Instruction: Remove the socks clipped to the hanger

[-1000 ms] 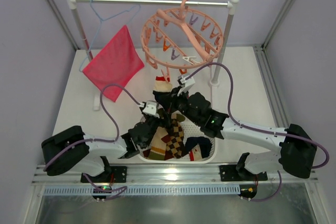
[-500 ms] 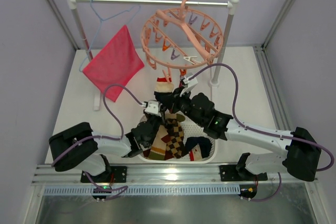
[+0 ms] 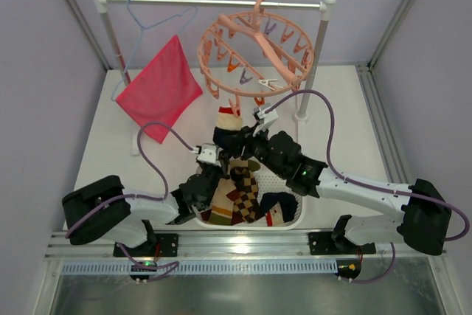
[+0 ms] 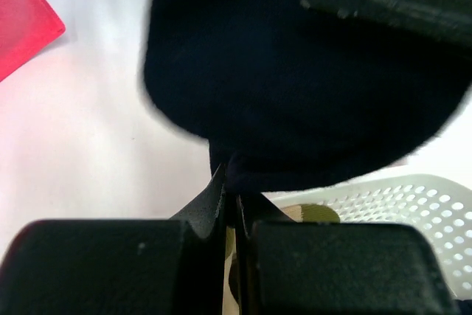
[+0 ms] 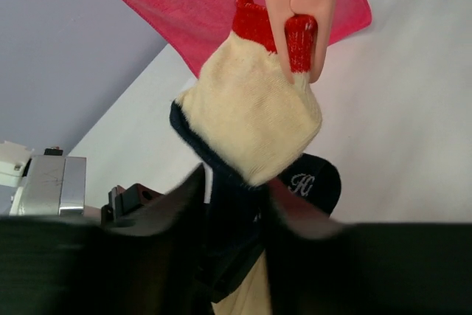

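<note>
The salmon-pink ring hanger (image 3: 310, 55) hangs from the rail by its hook. One of its clips (image 5: 299, 20) grips a sock (image 3: 228, 119) by its red cuff; the sock (image 5: 251, 119) is cream above and navy below. My left gripper (image 3: 223, 156) reaches up from the basket. In the left wrist view the left gripper (image 4: 230, 178) is shut on the sock's navy lower end (image 4: 295, 86). My right gripper (image 3: 243, 144) is just right of the sock. In its wrist view the right gripper (image 5: 237, 182) has parted, blurred fingers either side of the navy part.
A white perforated basket (image 3: 296, 215) between the arm bases holds several socks, an argyle one (image 3: 240, 195) among them. A pink-red cloth (image 3: 160, 88) hangs from a light-blue wire hanger (image 3: 151, 20) on the same rail (image 3: 214, 1). The rack's right post (image 3: 313, 64) stands behind my right arm.
The left gripper has closed on the sock's navy end. The right gripper, shut on the sock before, has just spread its fingers. The sock stays clipped.
</note>
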`<state>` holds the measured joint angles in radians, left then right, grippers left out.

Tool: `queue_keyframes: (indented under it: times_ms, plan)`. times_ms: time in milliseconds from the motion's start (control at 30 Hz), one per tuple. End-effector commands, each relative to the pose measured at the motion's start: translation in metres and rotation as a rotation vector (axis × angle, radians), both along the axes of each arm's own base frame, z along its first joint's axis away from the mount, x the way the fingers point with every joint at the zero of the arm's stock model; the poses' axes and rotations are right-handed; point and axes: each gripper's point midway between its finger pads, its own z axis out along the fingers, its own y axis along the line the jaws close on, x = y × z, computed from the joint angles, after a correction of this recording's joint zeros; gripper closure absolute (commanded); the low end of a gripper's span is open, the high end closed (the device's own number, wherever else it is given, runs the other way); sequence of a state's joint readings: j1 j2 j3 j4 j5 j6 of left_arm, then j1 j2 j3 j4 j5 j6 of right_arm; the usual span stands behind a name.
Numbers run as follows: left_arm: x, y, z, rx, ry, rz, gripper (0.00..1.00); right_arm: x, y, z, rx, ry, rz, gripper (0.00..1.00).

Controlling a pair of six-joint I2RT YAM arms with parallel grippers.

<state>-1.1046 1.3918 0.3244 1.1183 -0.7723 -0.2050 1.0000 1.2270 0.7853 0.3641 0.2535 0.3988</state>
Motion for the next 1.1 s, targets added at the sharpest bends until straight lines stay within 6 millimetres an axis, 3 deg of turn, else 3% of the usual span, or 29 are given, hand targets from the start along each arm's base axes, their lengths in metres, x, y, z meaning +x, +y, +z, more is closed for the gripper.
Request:
queue_keyframes:
  times_ms: [0,33,67,167,467,533,600,633,700,800,900,933,1067]
  plan:
    - [-0.001,0.008,0.02,-0.098,-0.026,0.028,0.99,0.0,-0.006,0.015,0.024,-0.024,-0.025,0.53]
    - [-0.002,0.008,0.019,-0.096,-0.022,0.027,1.0,0.0,-0.007,0.015,0.019,-0.025,-0.026,0.32]
    - [-0.002,0.008,0.019,-0.095,-0.017,0.026,1.0,0.0,-0.009,0.016,0.011,-0.03,-0.029,0.24]
    - [-0.004,0.01,0.016,-0.079,-0.001,0.028,1.0,-0.007,-0.018,0.018,-0.013,-0.04,-0.021,0.17]
    - [-0.018,0.018,0.026,-0.087,0.036,-0.005,1.0,-0.015,-0.06,0.035,-0.04,-0.092,-0.095,0.14]
    - [-0.022,0.016,0.03,-0.093,0.044,-0.032,0.99,-0.016,-0.057,0.045,-0.031,-0.112,-0.079,0.14]
    - [-0.027,0.014,0.03,-0.076,0.062,-0.064,1.0,-0.013,-0.05,0.042,-0.061,-0.106,-0.071,0.14]
    - [-0.029,0.013,0.031,-0.077,0.067,-0.072,1.0,-0.01,-0.048,0.054,-0.057,-0.123,-0.073,0.14]
    - [-0.034,0.015,0.029,-0.069,0.078,-0.079,1.0,-0.004,-0.039,0.047,-0.109,-0.111,-0.07,0.14]
    - [-0.037,0.018,0.025,-0.071,0.09,-0.083,1.0,0.006,-0.03,0.068,-0.119,-0.141,-0.082,0.14]
    - [-0.039,0.018,0.023,-0.064,0.101,-0.093,1.0,0.013,-0.024,0.073,-0.157,-0.158,-0.087,0.14]
    - [-0.04,0.017,0.022,-0.064,0.104,-0.099,0.99,0.016,-0.025,0.083,-0.149,-0.171,-0.102,0.14]
    - [-0.042,0.016,0.024,-0.073,0.105,-0.111,1.0,0.029,-0.028,0.093,-0.199,-0.185,-0.164,0.14]
